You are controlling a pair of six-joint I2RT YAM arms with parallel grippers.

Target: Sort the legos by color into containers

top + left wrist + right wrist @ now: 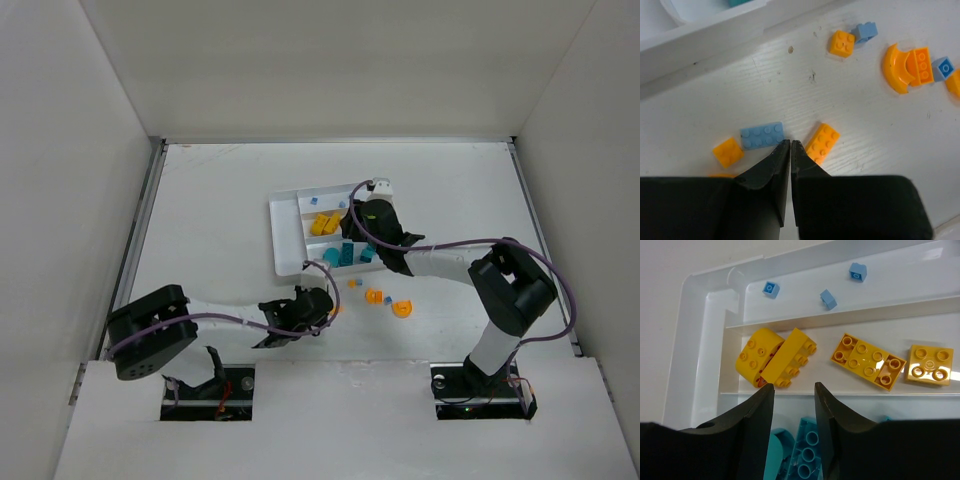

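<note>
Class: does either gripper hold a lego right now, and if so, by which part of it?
Nothing is held. The left gripper is shut on nothing, over loose legos on the table. The right gripper hangs open and empty above the tray.

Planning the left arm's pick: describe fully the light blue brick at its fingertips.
The light blue brick is a small oblong plastic piece, studs up in two rows, lying flat on the white table, outside the tray. A square orange brick sits close on one side, a longer orange brick on the other. The left gripper, shut, has its tips at the brick's near corner; contact unclear.
</note>
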